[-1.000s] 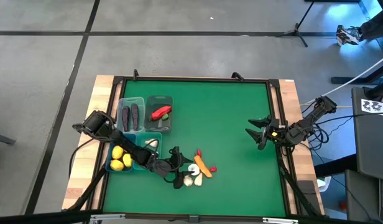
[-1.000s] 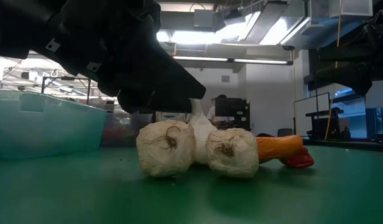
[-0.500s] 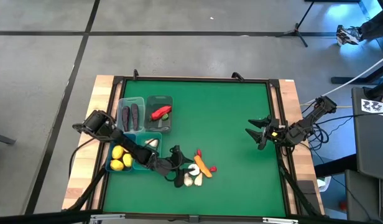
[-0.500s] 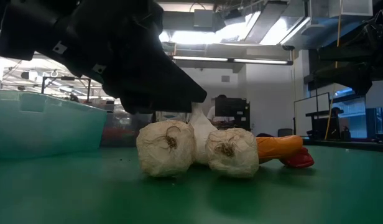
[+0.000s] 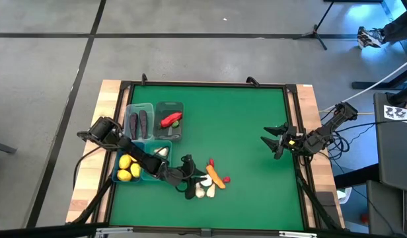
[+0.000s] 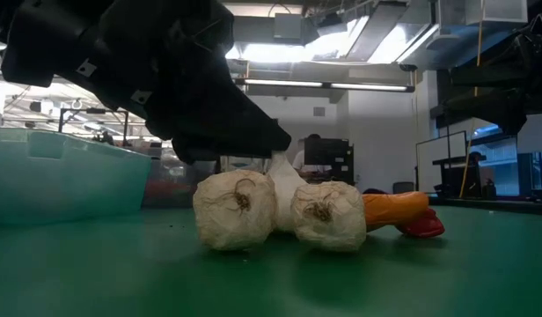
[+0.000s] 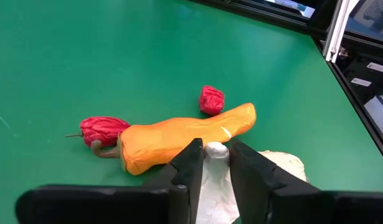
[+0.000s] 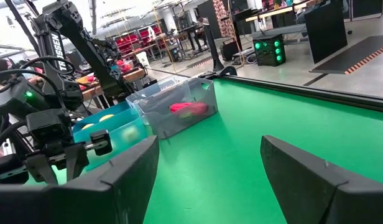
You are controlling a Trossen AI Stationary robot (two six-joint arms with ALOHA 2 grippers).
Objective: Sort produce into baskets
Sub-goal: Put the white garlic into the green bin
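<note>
The left gripper [image 7: 211, 163] has its 2 jaws pinched on the stalk of a white garlic bulb [image 7: 215, 180], low in the middle of the left wrist view. The stalk runs between the jaws, so the bulb sits right at the jaws, not off to a side.

Just past the jaws lies the orange carrot [image 7: 185, 138], long way across the frame, touching the garlic. A red pepper [image 7: 103, 129] is at its left end. A small red piece [image 7: 211, 99] is just above it.

In the low view, 2 more garlic bulbs [image 6: 235, 210] sit side by side under the dark gripper.

In the high view this pile is at the bottom middle. The left arm reaches low across from the baskets [image 5: 154, 121] at the left. The lemons [image 5: 128, 169] are in the lower left one.

The right gripper [image 5: 272, 141] is far off at the right edge, jaws spread wide and holding nothing. The left arm is much nearer.
</note>
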